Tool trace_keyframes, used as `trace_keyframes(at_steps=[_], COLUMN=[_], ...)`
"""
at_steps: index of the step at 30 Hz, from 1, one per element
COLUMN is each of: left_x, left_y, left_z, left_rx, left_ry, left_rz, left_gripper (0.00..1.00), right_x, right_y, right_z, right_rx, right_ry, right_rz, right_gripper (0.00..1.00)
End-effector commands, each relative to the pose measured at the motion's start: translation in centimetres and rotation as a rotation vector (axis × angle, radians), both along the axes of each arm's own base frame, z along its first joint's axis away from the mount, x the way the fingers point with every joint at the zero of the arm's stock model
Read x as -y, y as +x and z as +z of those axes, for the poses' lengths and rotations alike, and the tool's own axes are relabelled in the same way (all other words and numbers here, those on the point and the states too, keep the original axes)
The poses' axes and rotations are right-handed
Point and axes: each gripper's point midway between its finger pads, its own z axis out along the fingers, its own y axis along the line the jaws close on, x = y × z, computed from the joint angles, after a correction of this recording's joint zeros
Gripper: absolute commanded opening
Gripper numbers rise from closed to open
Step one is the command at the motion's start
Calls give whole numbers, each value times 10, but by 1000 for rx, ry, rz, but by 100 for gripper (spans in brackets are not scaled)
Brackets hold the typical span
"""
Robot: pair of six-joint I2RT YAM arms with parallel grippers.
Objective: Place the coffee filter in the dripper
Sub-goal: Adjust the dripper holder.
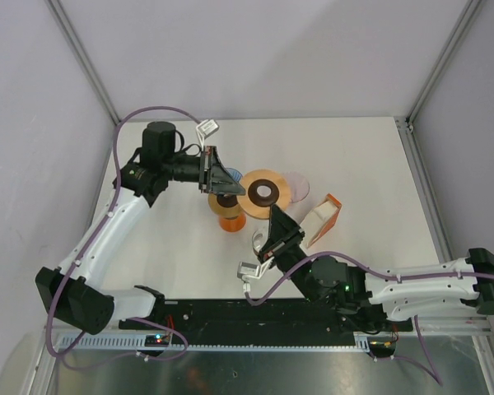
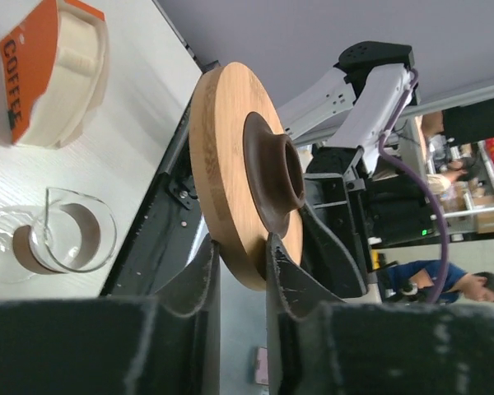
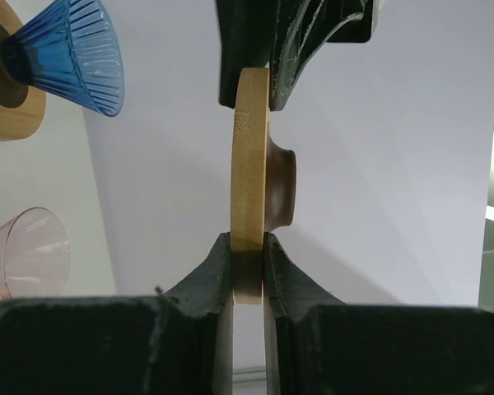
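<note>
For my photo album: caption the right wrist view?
Right gripper and left gripper pinch one wooden disc edge-on.

Disc is pale bamboo tan with a speckled patch on its rim and a dark brown hub. To its left is the blue cone, deep blue with ribbed stripes. To its right is the pink cone, a clear rose tint. Near right, the box is orange with black lettering, and the filters inside are cream-white. Glass is clear, table white, cable purple.

Overhead view from behind; wrist views close, opposed, sharing the wooden disc.
</note>
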Motion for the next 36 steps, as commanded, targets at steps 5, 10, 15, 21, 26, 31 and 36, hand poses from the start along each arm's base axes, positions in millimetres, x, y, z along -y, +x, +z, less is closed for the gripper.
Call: trace_keyframes(at_steps=[5, 10, 15, 21, 26, 31, 36], left_x=[3, -2, -9, -12, -13, -11, -12], left_y=[-14, -3, 6, 8, 9, 1, -1], left_z=[0, -8, -6, -8, -8, -12, -17], left_rx=[10, 8, 22, 67, 109, 142, 159], left_ry=[-33, -20, -20, -8, 0, 5, 14], left_rz=[-76, -34, 8, 32, 43, 19, 19], left_gripper=[1, 0, 0, 0, 0, 0, 0], right_x=[-5, -6, -6, 14, 33, 55, 52], right_y=[-2, -9, -31, -47, -27, 29, 41], right_z=[19, 9, 3, 37, 64, 53, 63], right_rx=[-126, -333, -576, -934, -1255, -1670, -1704], right_ry=[220, 351, 439, 733, 892, 1094, 1087], right_rz=[105, 181, 308, 481, 571, 510, 594], right_gripper=[20, 82, 91, 99, 99, 99, 99])
